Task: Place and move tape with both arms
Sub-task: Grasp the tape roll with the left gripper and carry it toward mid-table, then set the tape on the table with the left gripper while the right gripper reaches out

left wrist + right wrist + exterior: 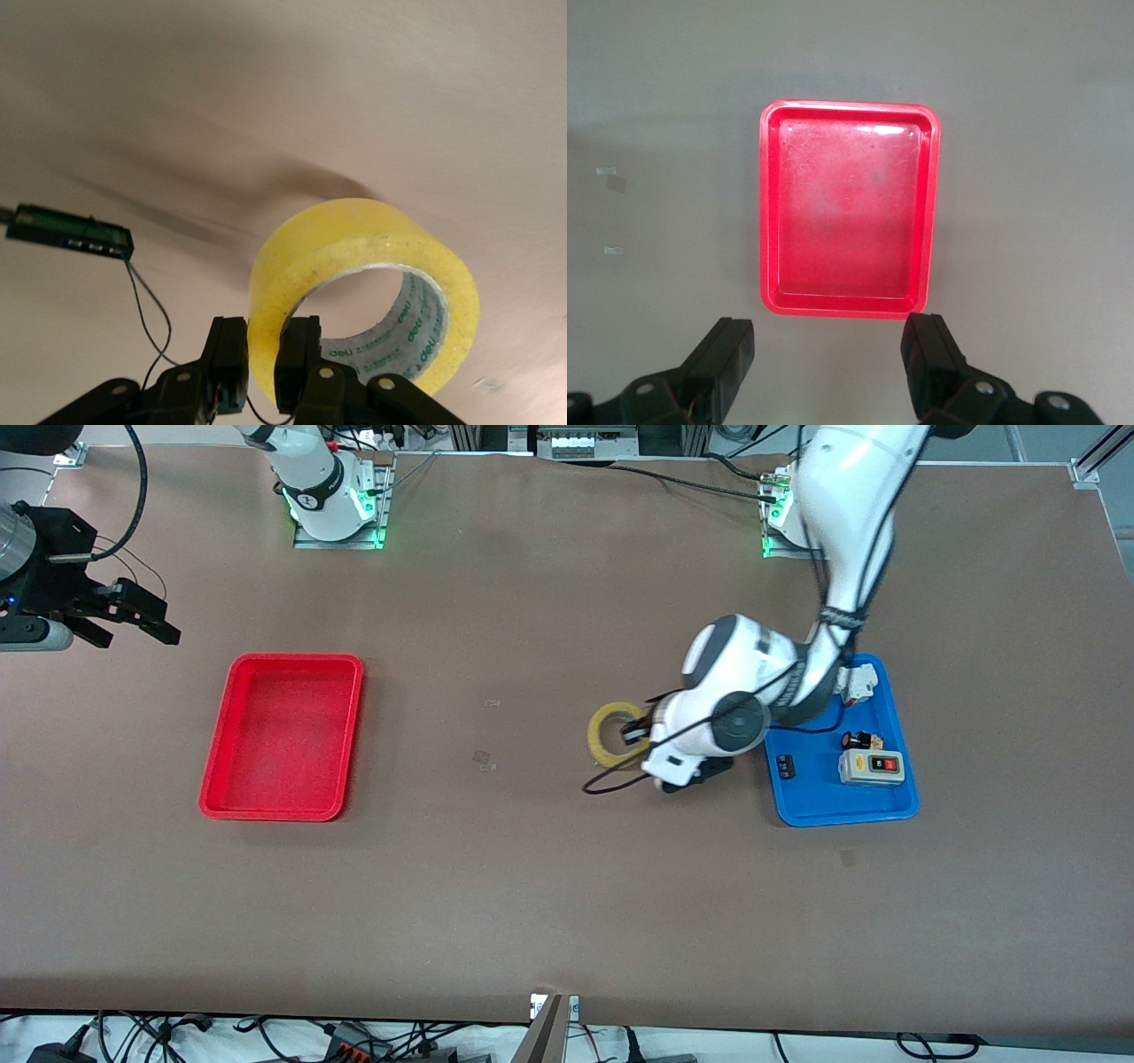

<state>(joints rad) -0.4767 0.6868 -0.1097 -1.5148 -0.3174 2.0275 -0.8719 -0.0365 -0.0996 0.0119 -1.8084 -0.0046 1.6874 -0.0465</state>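
Two arms share the table, and only the left arm (pixel 842 522) is busy. It comes down from its base, bends sharply at the elbow, and turns its wrist toward the middle of the table, beside the blue tray (pixel 895 802). The left gripper (pixel 634 732) holds the tape (pixel 607 735) (a yellowish ring with a wide hole); in the left wrist view its fingers (pixel 229 372) are clamped on the ring's wall, one pad outside and one inside the hole, and the tape (pixel 354 243) hangs roughly flat, a little tilted. It is held clear of the table (pixel 532 886).

The right arm (pixel 310 478) waits, its right gripper (pixel 133 624) held up over the right arm's end of the table with fingers (pixel 726 354) spread apart, the red tray (pixel 771 204) seen below it. The red tray (pixel 217 779) lies well apart from the tape.

The blue tray carries a switch box (pixel 871 767) and small parts.
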